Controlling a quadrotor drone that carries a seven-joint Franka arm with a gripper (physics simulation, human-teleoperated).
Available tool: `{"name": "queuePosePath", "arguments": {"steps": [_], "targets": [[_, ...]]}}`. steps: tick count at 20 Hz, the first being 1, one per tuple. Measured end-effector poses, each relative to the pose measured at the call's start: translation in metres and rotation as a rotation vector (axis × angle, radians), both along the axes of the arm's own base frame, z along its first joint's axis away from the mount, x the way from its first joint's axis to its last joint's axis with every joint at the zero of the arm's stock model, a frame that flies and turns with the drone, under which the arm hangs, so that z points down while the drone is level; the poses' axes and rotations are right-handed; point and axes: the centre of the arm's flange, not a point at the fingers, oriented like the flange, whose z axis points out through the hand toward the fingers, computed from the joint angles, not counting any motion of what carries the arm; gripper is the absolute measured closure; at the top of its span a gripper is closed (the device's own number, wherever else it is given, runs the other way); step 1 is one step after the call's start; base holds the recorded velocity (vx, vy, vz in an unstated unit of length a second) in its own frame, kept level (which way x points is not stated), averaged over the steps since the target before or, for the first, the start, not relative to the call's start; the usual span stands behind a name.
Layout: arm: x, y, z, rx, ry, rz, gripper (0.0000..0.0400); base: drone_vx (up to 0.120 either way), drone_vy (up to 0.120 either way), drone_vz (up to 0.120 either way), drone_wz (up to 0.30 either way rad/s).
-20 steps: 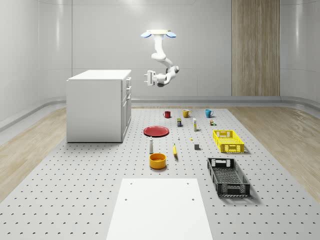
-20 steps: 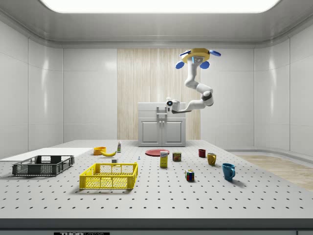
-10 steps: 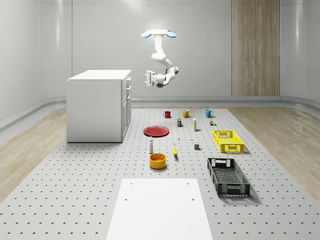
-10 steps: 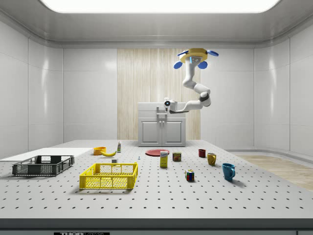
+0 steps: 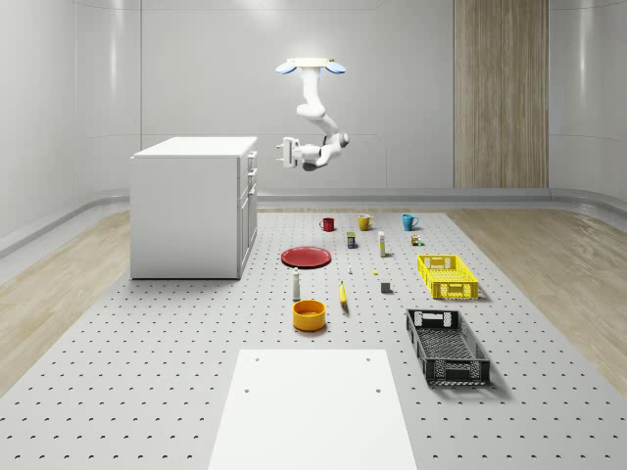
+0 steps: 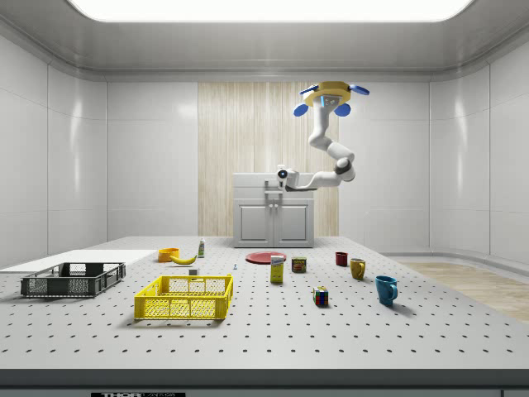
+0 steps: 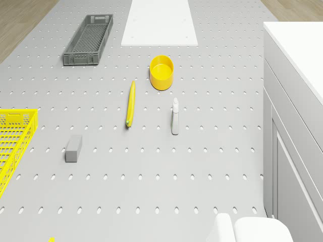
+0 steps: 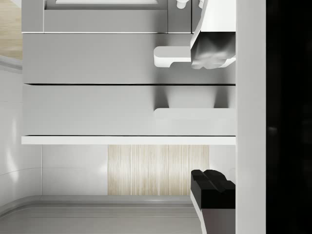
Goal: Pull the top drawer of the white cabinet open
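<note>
The white cabinet (image 5: pixel 191 206) stands on the table at the whole-scene view's left, its drawers facing right. My drone (image 5: pixel 310 67) hovers high above the table, to the right of the cabinet's front. The arm hangs down and bends toward the cabinet, so my gripper (image 5: pixel 284 153) sits level with the top drawer (image 5: pixel 252 157), a short gap from it. In the wrist view the top drawer (image 8: pixel 97 111) lies just under the cabinet's top edge. Its handle (image 8: pixel 187 115) lines up between my fingers. The gripper (image 8: pixel 213 118) is open and holds nothing.
On the table are a red plate (image 5: pixel 306 257), three mugs (image 5: pixel 364 222), a spray bottle (image 7: pixel 174 116), a banana (image 7: pixel 130 103), a yellow bowl (image 7: pixel 161 72), a yellow crate (image 5: pixel 447 275), a black crate (image 5: pixel 447 345) and a white panel (image 5: pixel 313 406).
My gripper has moved closer to the cabinet's front and risen slightly. The drone has shifted a little the same way. The drawer has not moved.
</note>
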Motion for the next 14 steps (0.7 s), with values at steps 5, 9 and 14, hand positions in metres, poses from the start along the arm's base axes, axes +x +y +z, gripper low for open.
{"name": "queuePosePath", "arguments": {"steps": [5, 9, 14], "targets": [[0.0, 0.009, -0.003, 0.0, 0.0, 0.0, 0.0095, 0.0, 0.0, 0.0, 0.0], [0.0, 0.02, -0.004, 0.0, 0.0, 0.0, 0.0095, 0.0, 0.0, 0.0, 0.0], [0.0, 0.04, -0.004, 0.0, 0.0, 0.0, 0.0095, 0.0, 0.0, 0.0, 0.0]]}}
